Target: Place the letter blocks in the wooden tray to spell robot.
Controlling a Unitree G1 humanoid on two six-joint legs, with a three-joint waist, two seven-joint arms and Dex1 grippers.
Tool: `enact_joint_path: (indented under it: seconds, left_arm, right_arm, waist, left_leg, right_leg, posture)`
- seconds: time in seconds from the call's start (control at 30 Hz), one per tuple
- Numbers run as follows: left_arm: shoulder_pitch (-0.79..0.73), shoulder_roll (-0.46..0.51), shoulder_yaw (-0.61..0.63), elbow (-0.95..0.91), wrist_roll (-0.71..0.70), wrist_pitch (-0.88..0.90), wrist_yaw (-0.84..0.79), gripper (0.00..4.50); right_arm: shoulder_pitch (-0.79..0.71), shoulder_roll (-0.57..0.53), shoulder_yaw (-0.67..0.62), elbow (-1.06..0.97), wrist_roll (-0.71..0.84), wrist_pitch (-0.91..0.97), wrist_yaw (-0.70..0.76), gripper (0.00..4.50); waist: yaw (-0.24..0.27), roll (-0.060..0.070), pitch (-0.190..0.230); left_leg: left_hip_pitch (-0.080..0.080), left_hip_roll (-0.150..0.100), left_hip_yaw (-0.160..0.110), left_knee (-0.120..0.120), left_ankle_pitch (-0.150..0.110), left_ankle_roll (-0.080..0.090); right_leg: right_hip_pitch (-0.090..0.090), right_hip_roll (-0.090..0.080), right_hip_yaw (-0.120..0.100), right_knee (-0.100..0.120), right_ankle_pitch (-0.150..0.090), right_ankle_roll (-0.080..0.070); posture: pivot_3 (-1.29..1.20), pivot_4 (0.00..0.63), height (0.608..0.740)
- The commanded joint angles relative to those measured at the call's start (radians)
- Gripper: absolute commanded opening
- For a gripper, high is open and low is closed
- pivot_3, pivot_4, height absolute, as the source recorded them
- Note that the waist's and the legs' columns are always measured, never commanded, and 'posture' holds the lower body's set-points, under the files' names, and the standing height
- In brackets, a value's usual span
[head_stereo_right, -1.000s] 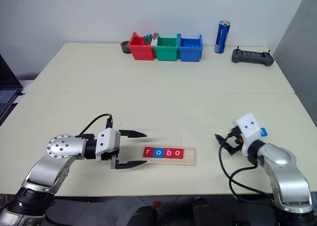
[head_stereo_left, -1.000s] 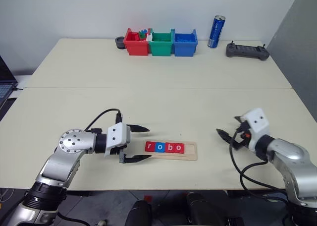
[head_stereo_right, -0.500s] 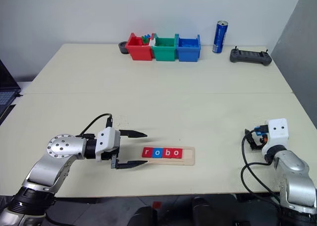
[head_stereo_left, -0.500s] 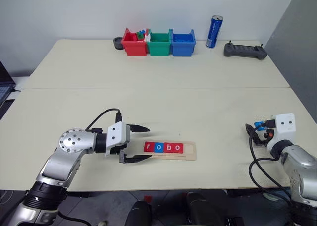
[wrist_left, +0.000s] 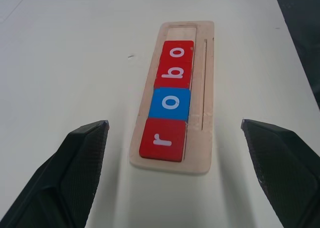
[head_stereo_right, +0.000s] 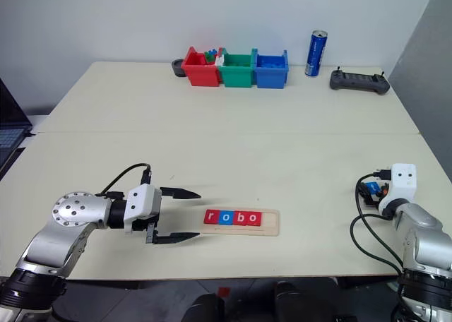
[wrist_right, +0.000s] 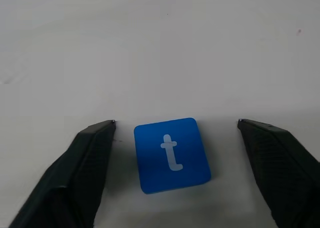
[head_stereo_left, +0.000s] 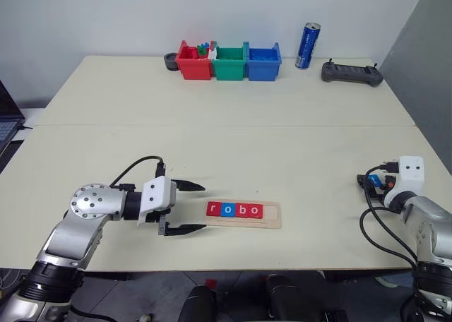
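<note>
Pale tabletop [head_stereo_left: 233,124] against a white wall carried the tray [head_stereo_left: 272,215] near the front edge, with four blocks seated in its groove reading r [wrist_left: 162,139], o [wrist_left: 170,103], b [wrist_left: 174,75], o [wrist_left: 177,52]; the slot past the last o sat bare. Left hand [head_stereo_left: 185,207] hung just beside the r end of the tray, fingers [wrist_left: 80,160] wide apart, holding nothing, no contact with the wood. Fifth block, the blue t [wrist_right: 172,154], lay flat on the tabletop well off to the robot's right, far from the tray. Right hand [wrist_right: 175,133] was low over it, fingers [wrist_right: 87,160] apart, one on each side of the t, neither touching it, so no grip yet. Judgement: step in hand was the t pickup, the last tile needed. Risks: the tile is thin and flat, so fingers closing too high could skate over it or flick it away; it sat slightly rotated between the fingers, so a squeeze could twist it and the letter would go in crooked. On placement, a tilted tile could nudge the last o and shift the row, and the light tray could slide. Bins [head_stereo_left: 229,61], a can [head_stereo_left: 308,45] and a controller [head_stereo_left: 352,73] stood at the back, well clear.
</note>
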State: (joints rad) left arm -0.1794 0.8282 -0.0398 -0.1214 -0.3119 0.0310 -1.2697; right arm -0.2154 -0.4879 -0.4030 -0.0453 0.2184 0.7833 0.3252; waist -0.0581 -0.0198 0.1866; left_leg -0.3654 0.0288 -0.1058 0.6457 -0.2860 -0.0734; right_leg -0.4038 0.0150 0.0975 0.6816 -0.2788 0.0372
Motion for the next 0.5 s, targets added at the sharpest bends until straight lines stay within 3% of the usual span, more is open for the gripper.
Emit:
enact_joint_path:
  seconds: [0.03,0.17,0.5]
  left_arm:
    - [0.01,0.015,0.034,-0.024,-0.019,-0.011,-0.001,4.5]
    - [0.024,0.016,0.042,-0.043,-0.019,-0.001,0.005,4.5]
    - [-0.004,0.007,0.029,-0.058,-0.018,0.032,0.025,4.5]
  right_arm:
    - [0.024,-0.007,-0.005,0.019,-0.008,0.045,-0.038,2.9]
    - [0.037,0.005,-0.007,0.008,0.002,0.054,-0.047,1.52]
    - [0.067,0.03,0.033,-0.128,0.032,0.07,-0.057,1.44]
  waist:
    - [0.002,-0.001,-0.001]
    - [0.007,-0.002,-0.001]
    - [0.006,-0.002,-0.001]
  left_leg:
    - [0.0,0.0,0.0,0.0,0.0,0.0]
    - [0.0,0.0,0.0,0.0,0.0,0.0]
    - [0.0,0.0,-0.001,0.0,0.0,0.0]
  right_leg:
    - [0.0,0.0,0.0,0.0,0.0,0.0]
    - [0.001,0.0,0.0,0.0,0.0,0.0]
    - [0.0,0.0,-0.001,0.0,0.0,0.0]
  posture:
    - [0.0,0.15,0.74]
    - [0.0,0.15,0.74]
    - [0.0,0.15,0.74]
